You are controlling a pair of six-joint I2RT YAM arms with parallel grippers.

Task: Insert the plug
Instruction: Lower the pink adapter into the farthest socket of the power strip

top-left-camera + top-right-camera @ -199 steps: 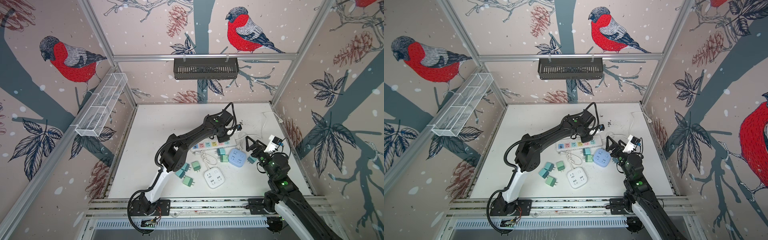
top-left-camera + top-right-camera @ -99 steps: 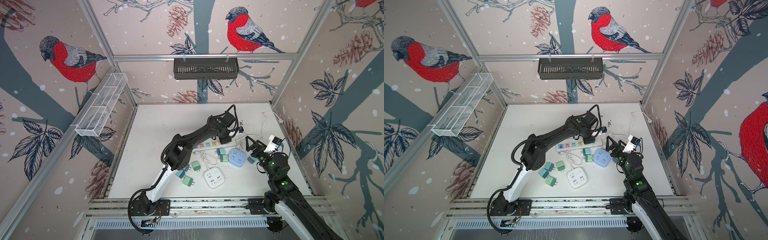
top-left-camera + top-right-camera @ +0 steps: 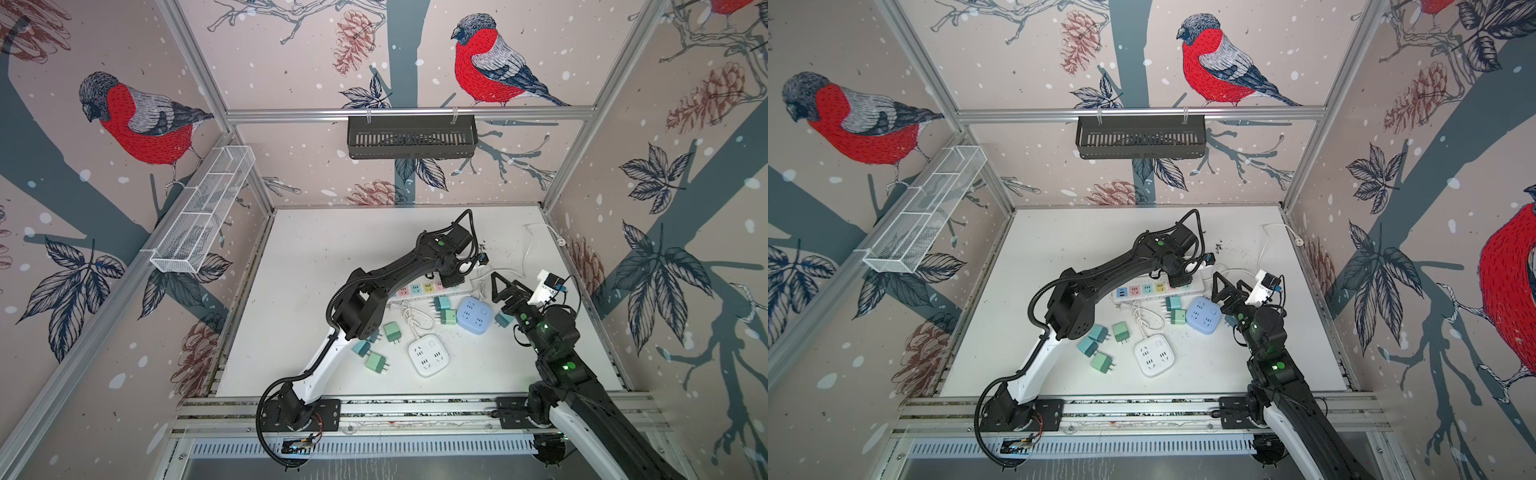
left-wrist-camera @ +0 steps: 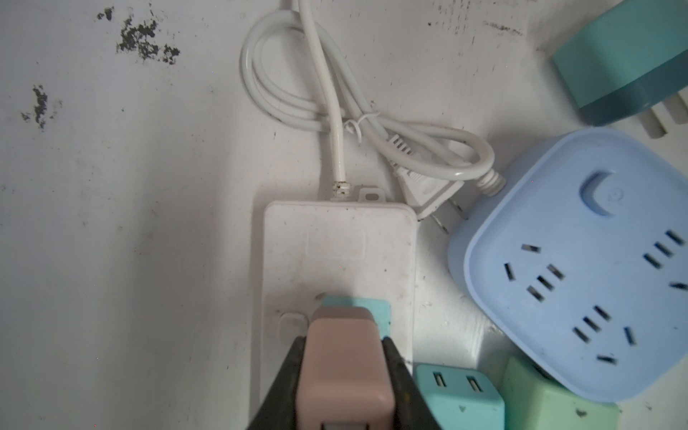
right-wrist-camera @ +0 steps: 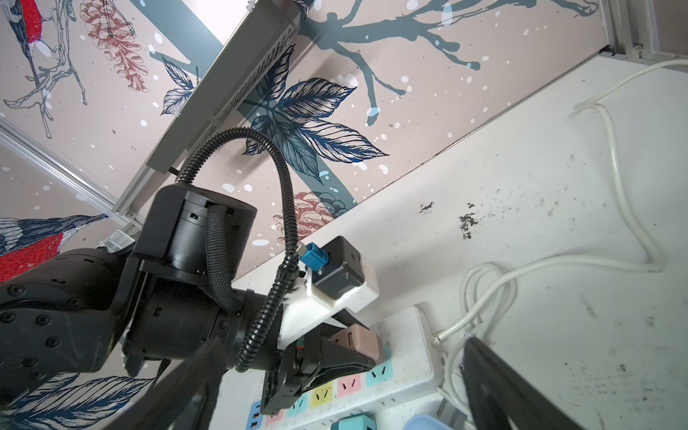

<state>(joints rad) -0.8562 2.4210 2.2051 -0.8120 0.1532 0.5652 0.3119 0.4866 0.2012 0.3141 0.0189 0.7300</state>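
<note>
My left gripper (image 4: 344,344) is shut on a pink plug (image 4: 346,372), its black fingers (image 4: 286,376) pressed against both of the plug's sides. The plug stands over the teal socket nearest the cable end of the white power strip (image 4: 335,253); its prongs are hidden. In both top views this gripper (image 3: 451,276) (image 3: 1177,279) sits above the strip (image 3: 415,289) (image 3: 1140,291). The right wrist view shows the plug (image 5: 357,340) low on the strip (image 5: 405,357). My right gripper (image 3: 505,286) hovers open just right of the strip, holding nothing.
A blue square socket block (image 3: 478,313) lies right of the strip and a white one (image 3: 428,355) nearer the front. Several teal and green adapters (image 3: 376,361) are scattered around them. A white cable (image 3: 528,249) loops at the back right. Walls close three sides.
The left arm's elbow and wrist have drifted slightly to the right, still gripping the plug over the strip. The right arm has not moved.
</note>
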